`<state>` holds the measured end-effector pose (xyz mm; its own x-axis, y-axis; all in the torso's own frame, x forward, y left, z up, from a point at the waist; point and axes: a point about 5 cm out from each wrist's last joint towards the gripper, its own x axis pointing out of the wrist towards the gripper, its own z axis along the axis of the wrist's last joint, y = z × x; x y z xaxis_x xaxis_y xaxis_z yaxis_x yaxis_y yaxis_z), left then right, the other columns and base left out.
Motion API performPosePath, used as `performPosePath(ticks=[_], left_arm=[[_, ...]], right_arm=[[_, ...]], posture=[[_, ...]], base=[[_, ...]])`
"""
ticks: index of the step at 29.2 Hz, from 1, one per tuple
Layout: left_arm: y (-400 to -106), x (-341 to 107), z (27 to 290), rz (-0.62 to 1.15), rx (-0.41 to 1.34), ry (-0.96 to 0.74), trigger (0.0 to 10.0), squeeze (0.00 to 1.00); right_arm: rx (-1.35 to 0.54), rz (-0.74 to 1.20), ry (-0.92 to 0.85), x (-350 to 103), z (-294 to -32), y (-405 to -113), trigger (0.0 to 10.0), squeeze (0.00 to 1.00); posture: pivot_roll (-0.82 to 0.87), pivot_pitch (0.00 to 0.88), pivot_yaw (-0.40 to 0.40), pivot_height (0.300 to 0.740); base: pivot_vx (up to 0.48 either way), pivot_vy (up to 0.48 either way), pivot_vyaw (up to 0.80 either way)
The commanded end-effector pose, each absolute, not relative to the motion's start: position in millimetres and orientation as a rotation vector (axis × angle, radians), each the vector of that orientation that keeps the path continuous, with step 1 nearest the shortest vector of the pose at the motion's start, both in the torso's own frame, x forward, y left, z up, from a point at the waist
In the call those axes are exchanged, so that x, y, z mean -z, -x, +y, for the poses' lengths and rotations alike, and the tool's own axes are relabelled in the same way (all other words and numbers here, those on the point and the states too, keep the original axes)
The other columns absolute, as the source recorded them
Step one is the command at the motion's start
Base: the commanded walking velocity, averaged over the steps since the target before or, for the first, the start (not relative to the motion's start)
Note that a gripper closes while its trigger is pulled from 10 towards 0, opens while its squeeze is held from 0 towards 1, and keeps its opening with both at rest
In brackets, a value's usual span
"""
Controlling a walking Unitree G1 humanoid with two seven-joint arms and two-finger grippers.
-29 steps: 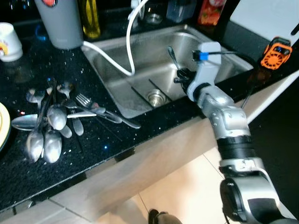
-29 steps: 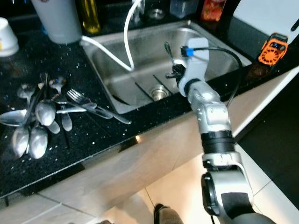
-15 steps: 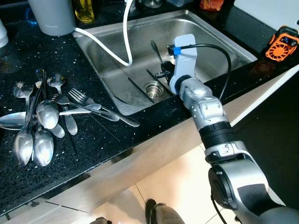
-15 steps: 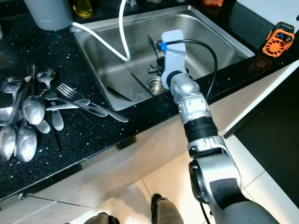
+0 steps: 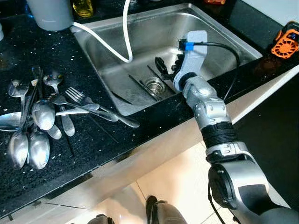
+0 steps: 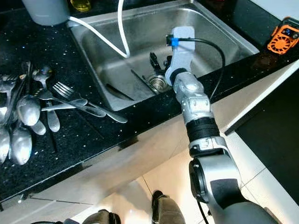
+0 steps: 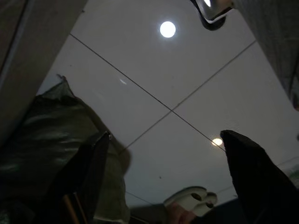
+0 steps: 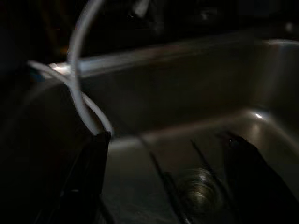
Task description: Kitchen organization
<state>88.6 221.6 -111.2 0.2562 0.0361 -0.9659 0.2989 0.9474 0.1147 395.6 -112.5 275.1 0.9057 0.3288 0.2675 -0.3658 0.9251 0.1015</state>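
- Nearest you, the left gripper [image 7: 163,182] hangs idle over the floor tiles with its fingers spread apart and nothing between them
- On the black countertop [image 5: 93,140], at your left, lies the cutlery to be sorted: a pile of spoons [image 5: 35,123] with a fork [image 5: 86,103] just to its right, its handle reaching toward the sink's near left corner
- Your right gripper [image 5: 164,66] is past the near rim, down inside the steel sink [image 5: 219,35], just above the drain [image 5: 154,86]; the wrist camera shows its two fingers apart and empty, with the drain between them
- Thin dark utensils [image 5: 140,86] lie flat on the sink floor beside the drain; if you mean to pick one, I judge it may slide on the smooth steel or slip out of the fingertips
- The white hose [image 5: 125,32] hangs into the sink on the far left; swinging the arm that way could snag it
- Lifting carelessly could knock the forearm on the near rim, and a sweep left could scatter the spoons
- Farther off sit a grey container [image 5: 49,11] and, at the right, an orange device [image 5: 287,42]
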Motion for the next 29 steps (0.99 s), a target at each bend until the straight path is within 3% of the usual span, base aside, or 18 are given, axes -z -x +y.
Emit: performPosePath(ticks=[1,3,10,15,19,29], left_arm=[[-83.0,114.8,209.3,1.333,0.229,-0.284,10.0,0.00],[-91.5,113.5,207.0,1.318,0.227,-0.283,10.0,0.00],[-99.9,112.2,203.6,1.305,0.228,-0.280,10.0,0.00],[-103.9,110.9,205.7,1.306,0.230,-0.292,10.0,0.00],[-105.0,110.1,209.4,1.308,0.219,-0.301,10.0,0.00],[-107.0,108.2,217.1,1.310,0.195,-0.305,10.0,0.00]], right_arm=[[-0.431,-0.336,-0.228,-285.0,-116.3,-385.9,10.0,0.00],[-0.532,-0.393,-0.317,-291.0,-116.0,-375.7,10.0,0.00],[-0.636,-0.445,-0.355,-296.9,-111.2,-363.1,10.0,0.00],[-0.862,-0.472,-0.267,-295.1,-90.9,-340.0,10.0,0.00],[-0.937,-0.450,-0.204,-290.4,-84.1,-331.3,10.0,0.00],[-1.014,-0.426,-0.113,-286.4,-89.4,-324.6,10.0,0.00]], posture=[[0.00,0.194,-0.071,0.740],[0.01,0.163,-0.069,0.740],[0.01,0.124,-0.057,0.740],[0.01,0.107,-0.051,0.740],[0.02,0.100,-0.052,0.740],[0.04,0.084,-0.047,0.740]], base=[[0.000,0.000,0.00],[0.000,0.000,0.22],[0.000,0.000,0.72],[0.000,0.000,0.76],[0.000,0.000,0.69],[0.000,0.000,0.00]])
